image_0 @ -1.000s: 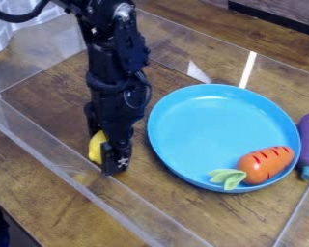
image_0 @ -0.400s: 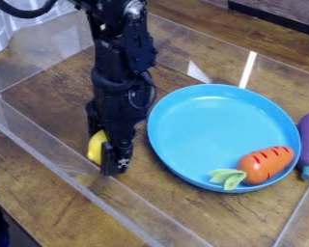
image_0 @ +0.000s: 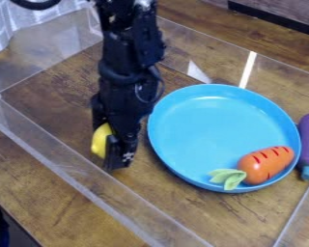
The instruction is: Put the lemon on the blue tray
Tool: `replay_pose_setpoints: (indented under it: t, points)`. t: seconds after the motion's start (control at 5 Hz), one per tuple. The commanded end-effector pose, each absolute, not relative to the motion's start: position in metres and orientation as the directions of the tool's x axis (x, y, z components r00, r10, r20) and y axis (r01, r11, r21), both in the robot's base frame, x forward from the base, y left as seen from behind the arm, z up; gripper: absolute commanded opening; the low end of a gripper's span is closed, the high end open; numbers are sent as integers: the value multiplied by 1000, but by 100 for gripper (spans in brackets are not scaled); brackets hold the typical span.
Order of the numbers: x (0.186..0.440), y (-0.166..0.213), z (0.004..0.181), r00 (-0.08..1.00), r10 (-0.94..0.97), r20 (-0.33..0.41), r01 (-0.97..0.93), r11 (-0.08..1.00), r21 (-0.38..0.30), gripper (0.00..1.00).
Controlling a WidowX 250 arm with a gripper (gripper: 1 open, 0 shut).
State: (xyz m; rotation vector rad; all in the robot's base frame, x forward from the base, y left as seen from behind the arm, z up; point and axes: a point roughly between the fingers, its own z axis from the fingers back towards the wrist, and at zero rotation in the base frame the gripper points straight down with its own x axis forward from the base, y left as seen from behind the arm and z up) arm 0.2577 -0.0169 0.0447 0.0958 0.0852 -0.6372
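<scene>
- The table [image_0: 42,183] looks like dark brown wood with visible grain and a slight sheen where light strikes it.
- The clear walls [image_0: 67,58] look like transparent plastic, glossy, with white glare streaks at the far right.
- The blue tray [image_0: 196,130] looks like smooth plastic, evenly coloured, with a soft gloss along its raised rim.
- The lemon [image_0: 101,138] looks smooth, bright-yellow plastic.
- The carrot [image_0: 265,164] on the tray looks like orange plastic with shallow grooves and matt pale-green leaves.
- The purple toy [image_0: 308,143] at the right edge looks smooth and glossy.
- The gripper [image_0: 115,154] and arm look like matt black plastic or metal; which, cannot be told.
</scene>
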Motion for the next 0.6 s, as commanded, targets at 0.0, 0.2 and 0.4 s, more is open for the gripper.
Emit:
replay_pose_setpoints:
  t: [0.0, 0.2, 0.4]
  points:
    - [269, -22, 70, 796, -604, -48, 605, 788, 116, 0]
    - [269, -23, 72, 793, -607, -50, 608, 785, 122, 0]
    - [269, -24, 74, 791, -609, -52, 610, 781, 129, 0]
